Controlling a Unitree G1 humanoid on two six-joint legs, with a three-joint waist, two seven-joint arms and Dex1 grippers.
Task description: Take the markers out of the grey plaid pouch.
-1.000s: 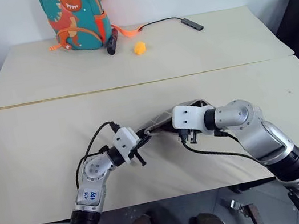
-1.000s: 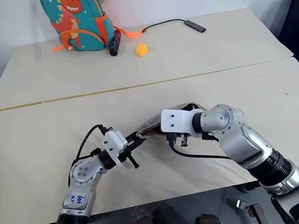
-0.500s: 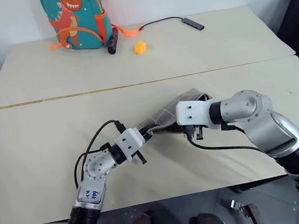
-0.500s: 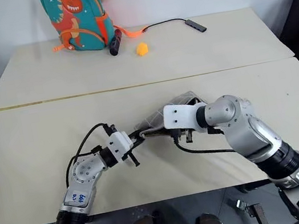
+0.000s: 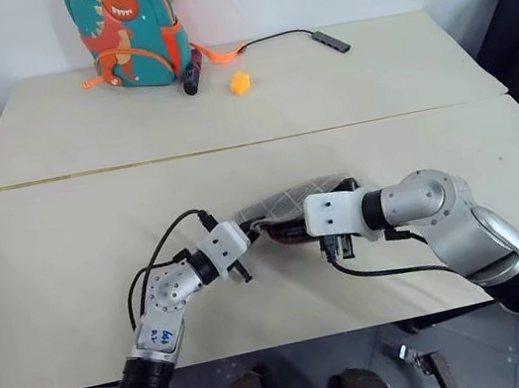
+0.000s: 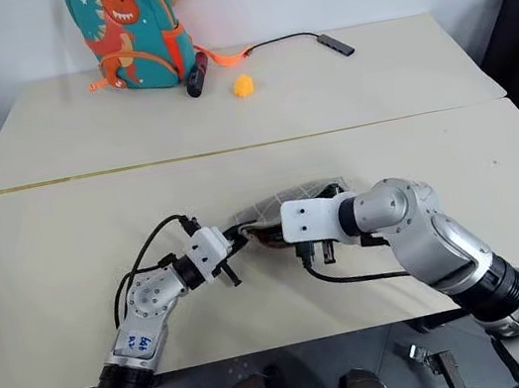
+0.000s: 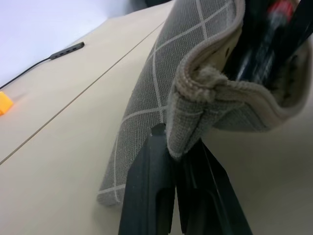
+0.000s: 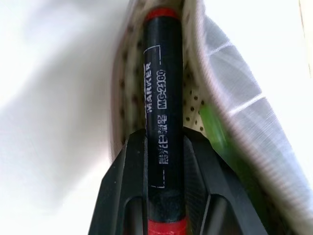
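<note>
- Green marker (image 8: 213, 128) lies mostly buried inside the grey plaid pouch (image 7: 161, 83).
- Red marker (image 8: 161, 122) is cut off at the frame's bottom edge.

Your left arm reaches forward low over the worktop, forearm angled inward, and its left gripper (image 5: 247, 239) points level toward the right with both black fingers (image 7: 161, 196) pressed together on the rim of the grey plaid pouch (image 7: 195, 73). Your right arm bends in from the right, elbow out, wrist turned so the right gripper (image 8: 164, 161) tilts down and leftward. Its two fingers (image 8: 132, 171) clamp the black barrel of the red marker (image 8: 161, 98) between them.
</note>
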